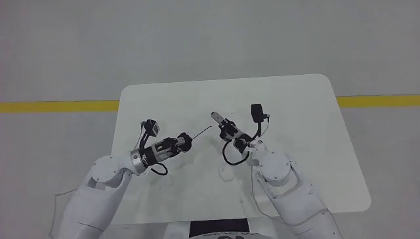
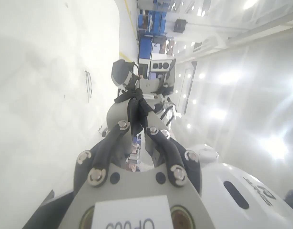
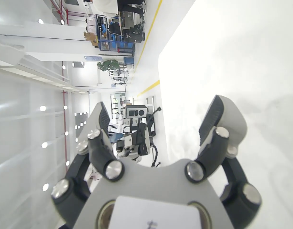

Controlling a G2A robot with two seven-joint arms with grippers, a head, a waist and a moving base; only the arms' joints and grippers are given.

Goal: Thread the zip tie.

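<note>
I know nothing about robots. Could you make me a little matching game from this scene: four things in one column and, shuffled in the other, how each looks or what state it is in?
Things:
1. left gripper
2. right gripper
3. zip tie
4. table

Descriptions:
A. white, with rounded corners
B. open, nothing between its fingers
C. thin and dark, sticking out from closed fingers
D. shut on the zip tie

Pairs: 1-D, 2-B, 3-C, 4-A.
</note>
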